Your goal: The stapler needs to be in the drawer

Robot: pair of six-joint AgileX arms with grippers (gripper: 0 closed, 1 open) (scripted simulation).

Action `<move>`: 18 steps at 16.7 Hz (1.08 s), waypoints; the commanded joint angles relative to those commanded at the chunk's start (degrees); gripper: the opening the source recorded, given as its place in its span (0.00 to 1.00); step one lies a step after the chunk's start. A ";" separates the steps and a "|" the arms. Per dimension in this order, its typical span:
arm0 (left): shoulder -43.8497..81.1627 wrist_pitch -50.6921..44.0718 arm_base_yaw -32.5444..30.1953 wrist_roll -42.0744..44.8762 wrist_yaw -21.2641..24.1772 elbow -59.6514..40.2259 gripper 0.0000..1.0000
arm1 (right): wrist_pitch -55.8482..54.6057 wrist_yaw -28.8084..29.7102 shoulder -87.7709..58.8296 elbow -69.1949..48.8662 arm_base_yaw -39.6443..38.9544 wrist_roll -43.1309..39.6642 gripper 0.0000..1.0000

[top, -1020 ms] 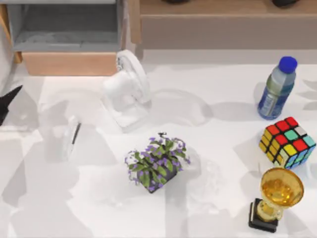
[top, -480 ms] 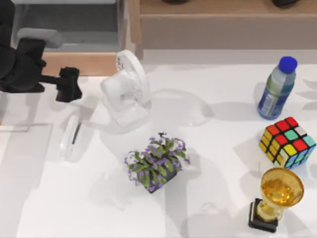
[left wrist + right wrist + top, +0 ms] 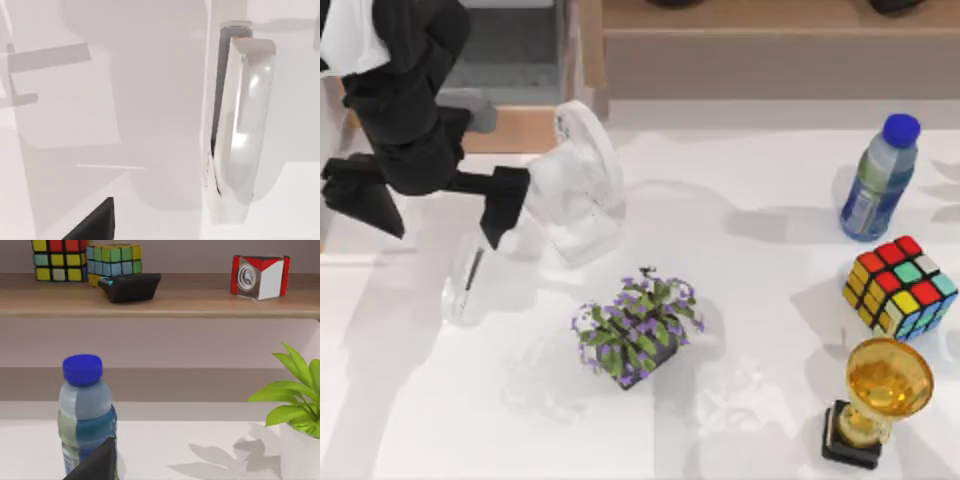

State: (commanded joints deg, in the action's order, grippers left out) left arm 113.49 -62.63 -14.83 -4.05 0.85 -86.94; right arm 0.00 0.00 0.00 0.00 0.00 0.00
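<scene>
The white stapler (image 3: pixel 463 285) lies on the table left of centre, its dark slit facing up; the left wrist view shows it close by as the stapler (image 3: pixel 240 125). My left gripper (image 3: pixel 435 222) hangs just behind it, open wide, with one dark fingertip (image 3: pixel 502 215) next to the fan and nothing held. The drawer (image 3: pixel 515 128) stands open at the back left, grey inside with a wood front, partly covered by my left arm. A dark fingertip (image 3: pixel 97 465) of my right gripper sits low in the right wrist view, set off to one side.
A white desk fan (image 3: pixel 578 180) stands right beside the stapler. A purple potted plant (image 3: pixel 640 325) sits at centre, with a bottle (image 3: pixel 880 180), colour cube (image 3: pixel 900 285) and gold trophy (image 3: pixel 882 395) at the right. A long wooden shelf (image 3: pixel 770 45) runs along the back.
My left arm has swung in from the left edge, past the drawer front, and its open gripper now hangs close behind the stapler. The stapler has not moved.
</scene>
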 joint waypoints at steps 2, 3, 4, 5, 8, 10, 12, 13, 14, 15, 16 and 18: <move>0.28 -1.05 -0.49 -0.70 -0.99 -0.50 1.00 | 0.00 0.00 0.00 0.00 0.00 0.00 1.00; 0.28 -1.05 -0.49 -0.70 -0.99 -0.50 1.00 | 0.00 0.00 0.00 0.00 0.00 0.00 1.00; 0.28 -1.05 -0.49 -0.70 -0.99 -0.50 1.00 | 0.00 0.00 0.00 0.00 0.00 0.00 1.00; 0.28 -1.05 -0.49 -0.70 -0.99 -0.50 1.00 | 0.00 0.00 0.00 0.00 0.00 0.00 1.00; 0.46 0.06 -0.29 -0.55 -0.96 0.49 1.00 | 0.00 0.00 0.00 0.00 0.00 0.00 1.00; 1.61 3.21 -0.32 -0.51 -0.99 2.54 1.00 | 0.00 0.00 0.00 0.00 0.00 0.00 1.00; 3.14 7.69 -0.33 -0.51 -0.97 5.05 1.00 | 0.00 0.00 0.00 0.00 0.00 0.00 1.00; 3.92 9.91 -0.34 -0.50 -0.97 6.35 1.00 | 0.00 0.00 0.00 0.00 0.00 0.00 1.00; 4.61 11.63 -0.34 -0.50 -0.96 7.47 1.00 | 0.00 0.00 0.00 0.00 0.00 0.00 1.00; 5.15 12.75 -0.35 -0.50 -0.96 8.26 1.00 | 0.00 0.00 0.00 0.00 0.00 0.00 1.00; 5.43 13.24 -0.36 -0.50 -0.96 8.63 1.00 | 0.00 0.00 0.00 0.00 0.00 0.00 1.00; 5.45 13.28 -0.36 -0.50 -0.96 8.65 1.00 | 0.00 0.00 0.00 0.00 0.00 0.00 1.00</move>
State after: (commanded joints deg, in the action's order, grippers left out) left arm 118.94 -49.35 -15.19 -4.55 -0.10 -78.28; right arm 0.00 0.00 0.00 0.00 0.00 0.00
